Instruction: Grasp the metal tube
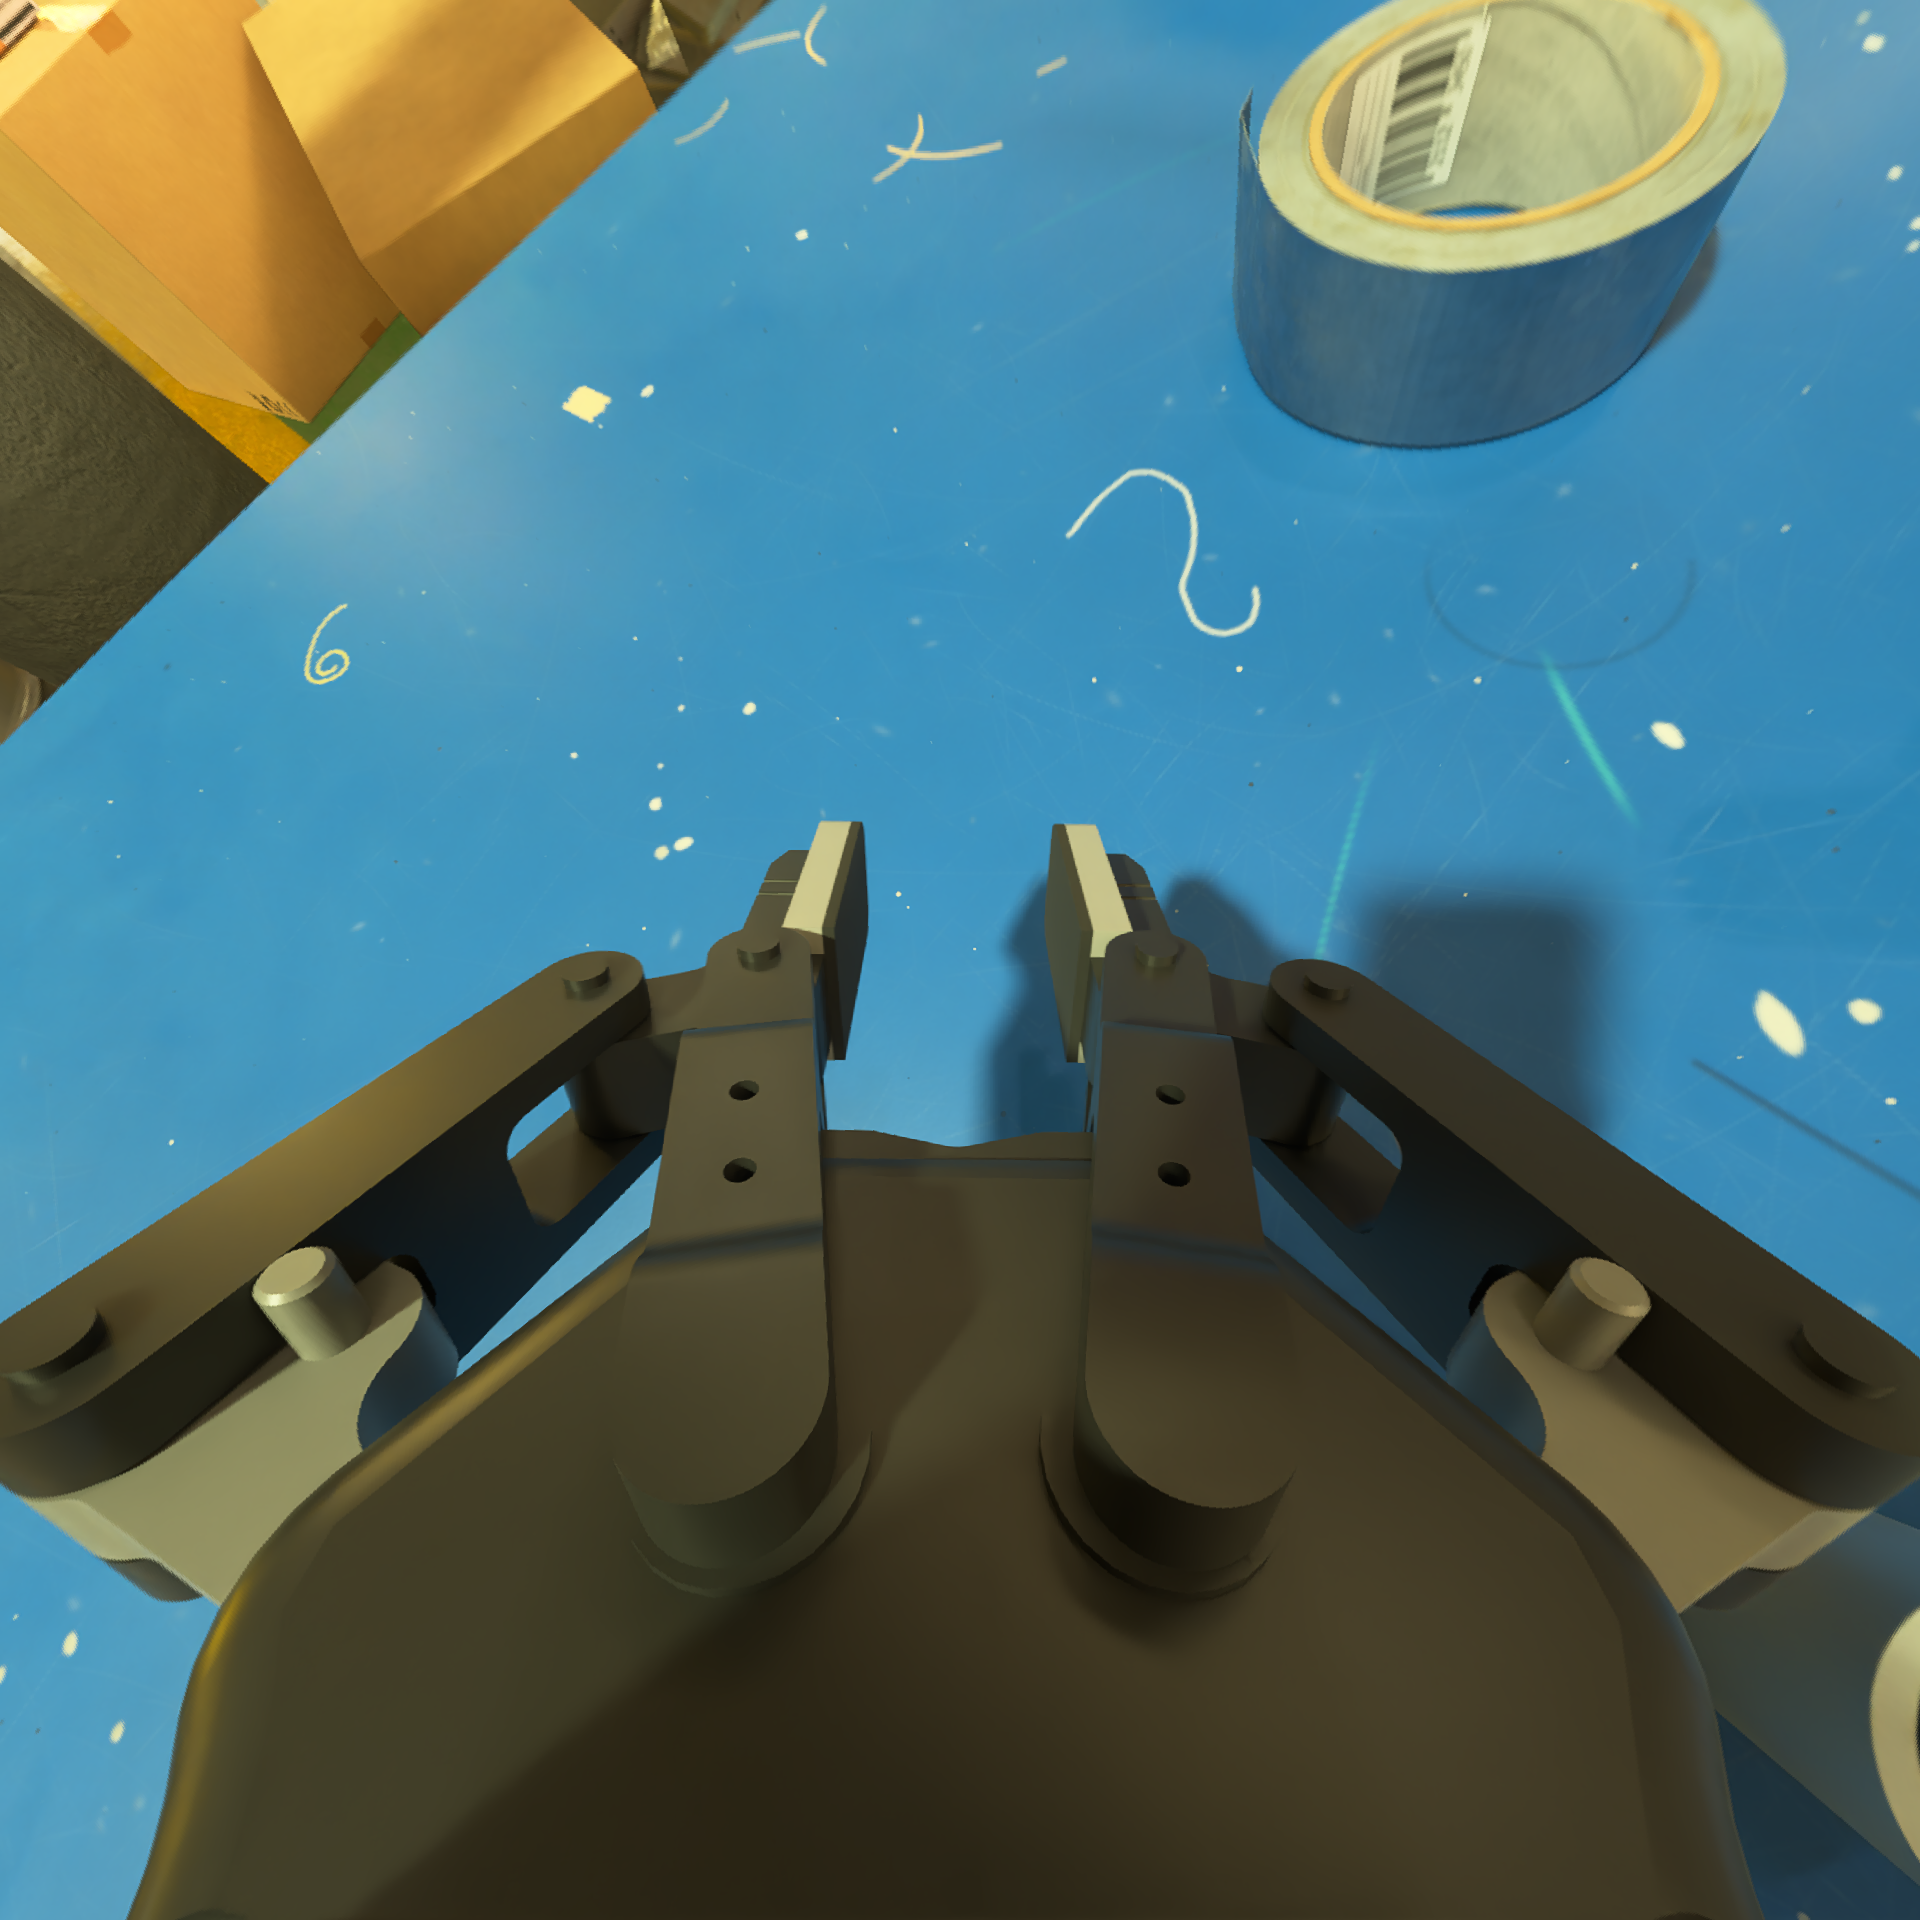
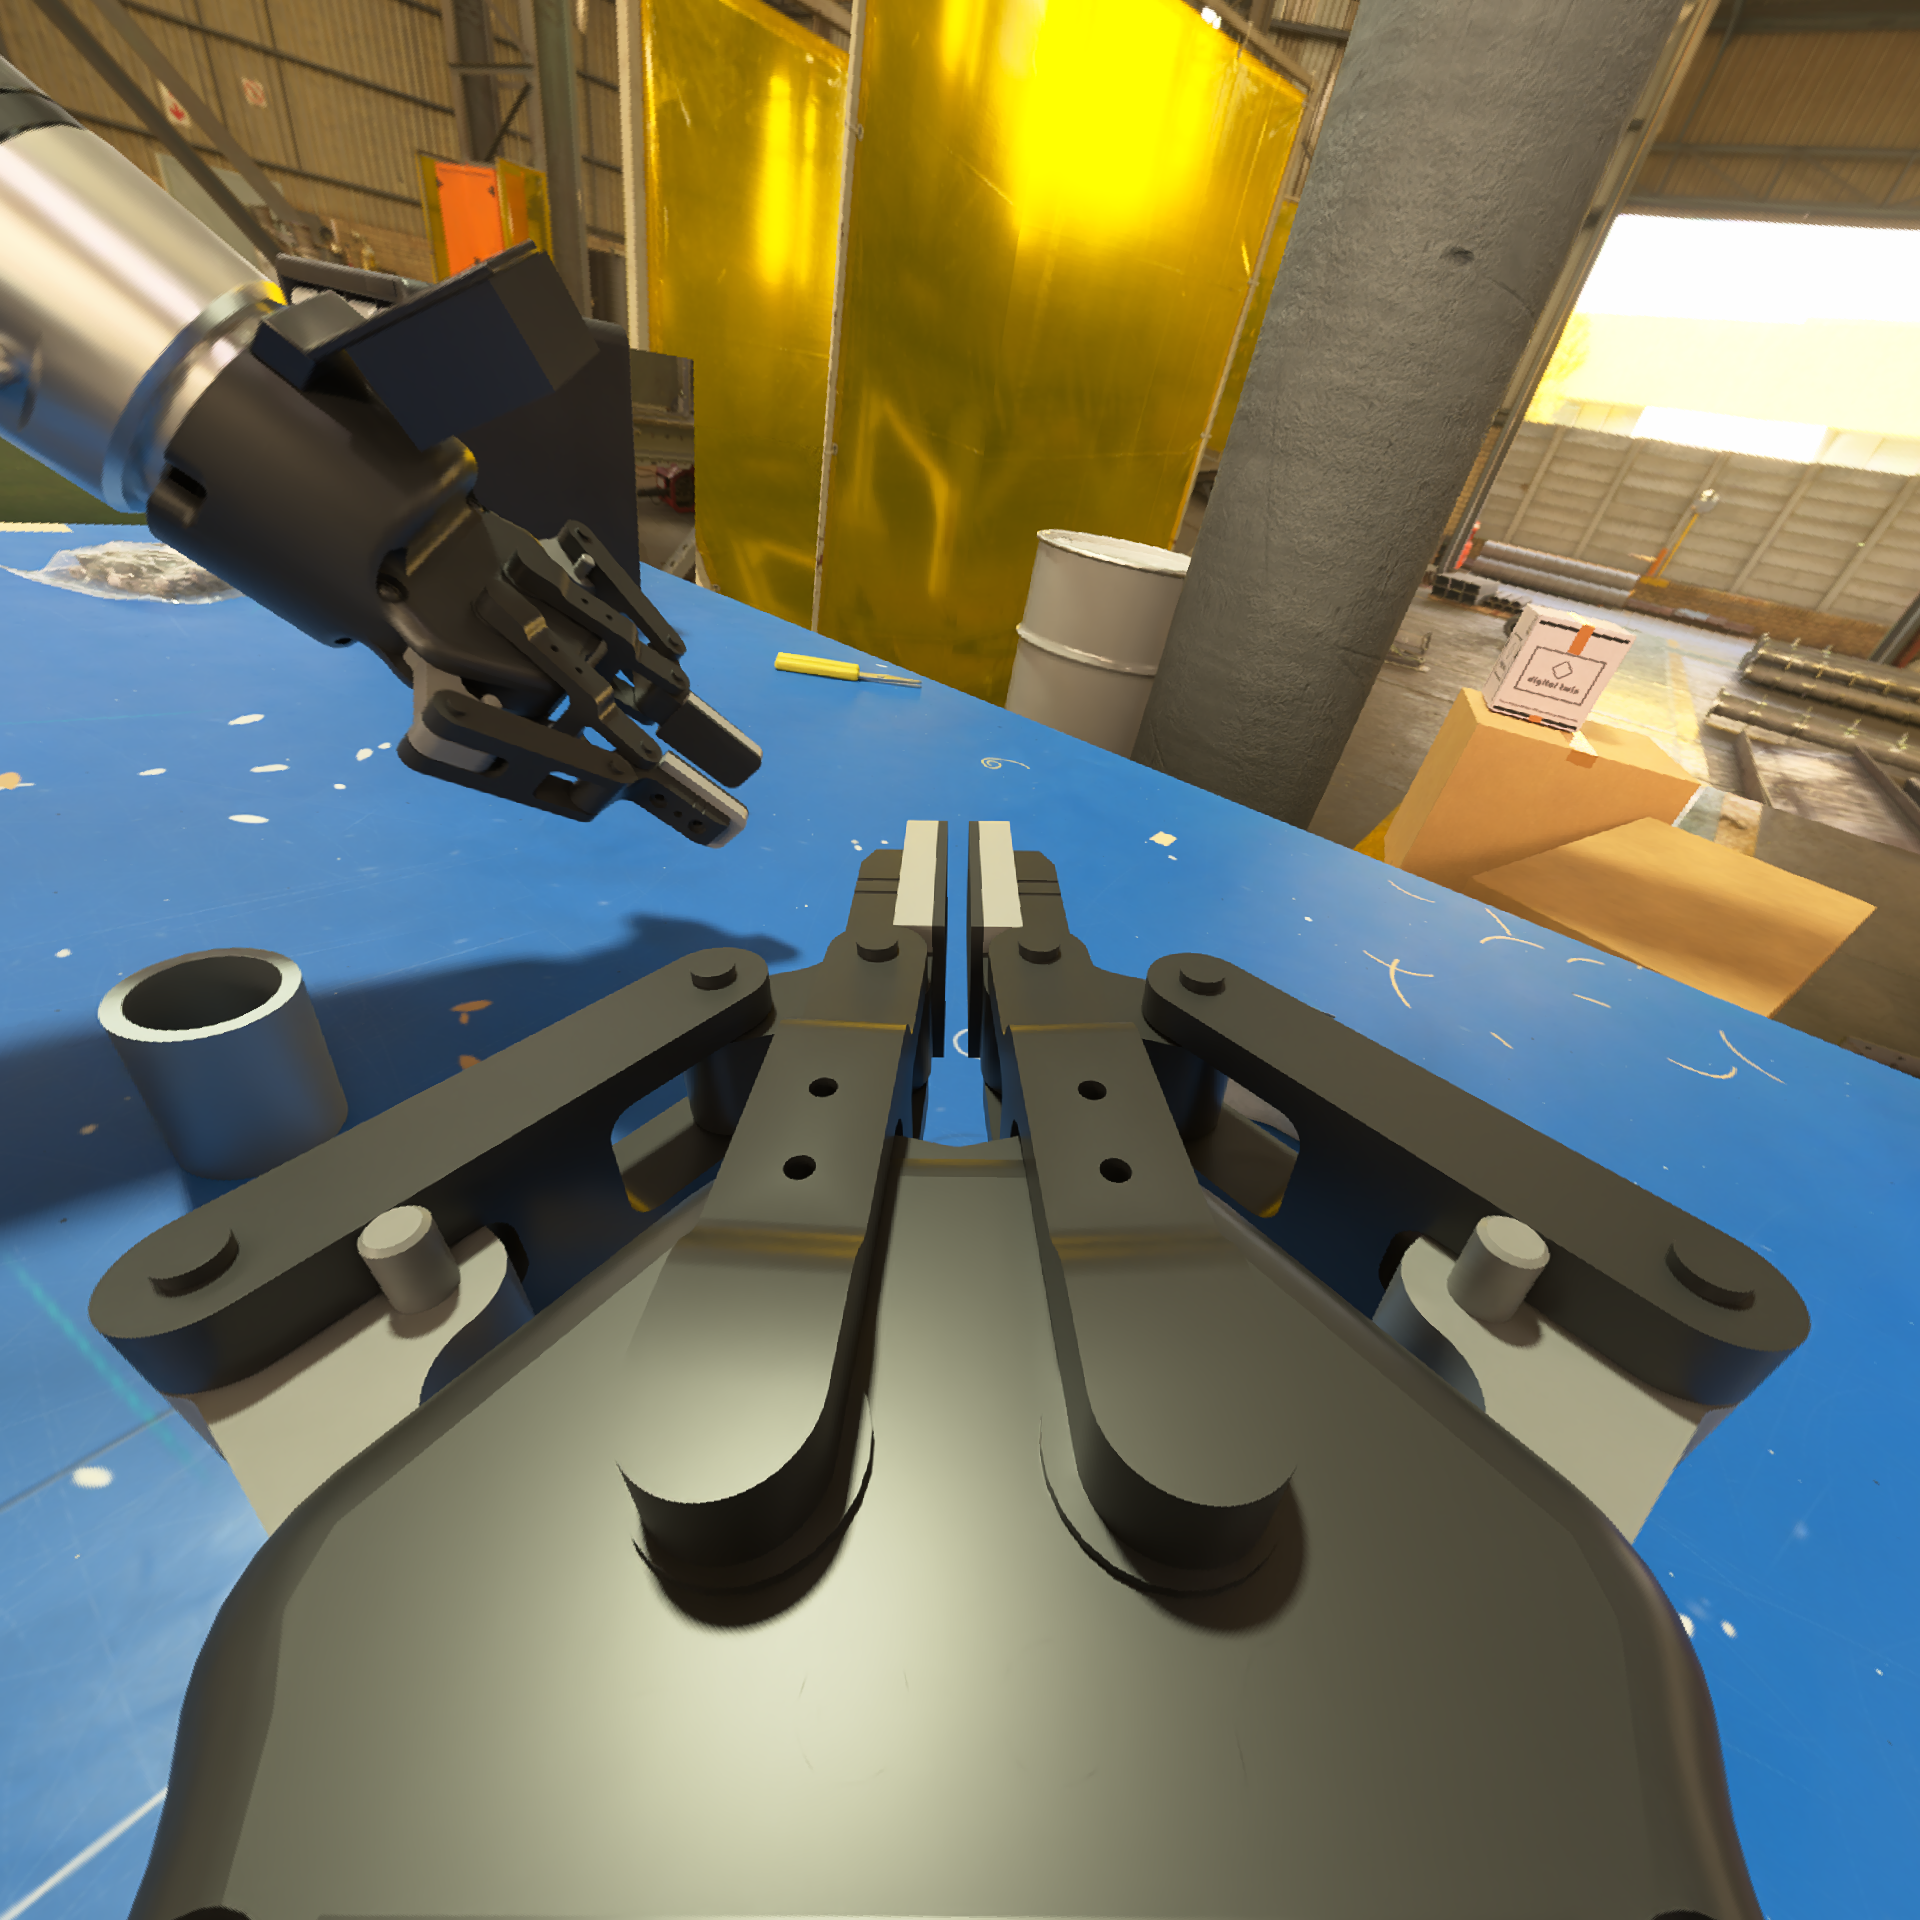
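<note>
Stood upright on blue table, well left of & apart from right gripper w/ jaws nearly shut, empty: metal tube; hovered angled down nearby, left gripper, jaws narrowly apart, empty.

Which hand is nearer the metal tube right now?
Left, it seems. The metal tube stands upright well left of the right hand, apart from it; the left hand hovers nearer, beyond it, above the blue table.

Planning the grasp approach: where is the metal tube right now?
In the right wrist view, the metal tube stands upright on the blue table, left of the right pincer and below the left pincer; neither touches it.
</note>
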`<state>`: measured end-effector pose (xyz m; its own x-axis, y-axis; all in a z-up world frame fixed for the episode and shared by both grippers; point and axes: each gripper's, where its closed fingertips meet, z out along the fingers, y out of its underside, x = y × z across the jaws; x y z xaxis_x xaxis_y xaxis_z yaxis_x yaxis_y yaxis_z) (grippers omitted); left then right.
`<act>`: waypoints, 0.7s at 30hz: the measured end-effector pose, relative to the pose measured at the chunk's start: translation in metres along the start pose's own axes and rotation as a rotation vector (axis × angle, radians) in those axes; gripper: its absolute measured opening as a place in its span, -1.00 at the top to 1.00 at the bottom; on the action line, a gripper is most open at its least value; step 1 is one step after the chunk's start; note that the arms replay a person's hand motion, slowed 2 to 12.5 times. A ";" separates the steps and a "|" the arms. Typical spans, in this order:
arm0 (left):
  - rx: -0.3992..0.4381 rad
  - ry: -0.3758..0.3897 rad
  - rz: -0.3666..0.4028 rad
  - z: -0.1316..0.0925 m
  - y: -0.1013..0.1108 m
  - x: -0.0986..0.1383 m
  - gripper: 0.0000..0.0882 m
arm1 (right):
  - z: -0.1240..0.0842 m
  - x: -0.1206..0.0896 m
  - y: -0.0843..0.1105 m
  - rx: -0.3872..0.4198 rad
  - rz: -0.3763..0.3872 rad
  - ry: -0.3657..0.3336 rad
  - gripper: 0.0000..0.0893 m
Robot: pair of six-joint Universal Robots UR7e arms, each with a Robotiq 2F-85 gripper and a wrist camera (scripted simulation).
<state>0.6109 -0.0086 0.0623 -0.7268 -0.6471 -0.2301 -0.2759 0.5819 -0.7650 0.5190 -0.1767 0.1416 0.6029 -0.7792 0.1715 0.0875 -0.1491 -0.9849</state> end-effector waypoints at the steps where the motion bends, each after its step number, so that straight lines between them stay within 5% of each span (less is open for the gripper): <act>1: 0.012 -0.001 -0.009 -0.003 -0.002 -0.001 0.24 | 0.000 0.000 0.000 0.001 0.001 0.000 0.92; 9: 0.121 0.006 -0.060 -0.029 -0.018 -0.004 0.06 | -0.001 0.000 -0.002 0.007 0.007 0.000 0.92; 21: 0.262 0.145 -0.135 -0.079 -0.040 0.015 -0.06 | -0.001 0.000 -0.001 -0.002 0.013 -0.005 0.91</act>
<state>0.5613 -0.0026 0.1374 -0.7821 -0.6218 -0.0422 -0.2186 0.3371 -0.9157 0.5181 -0.1772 0.1426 0.6082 -0.7777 0.1587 0.0779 -0.1405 -0.9870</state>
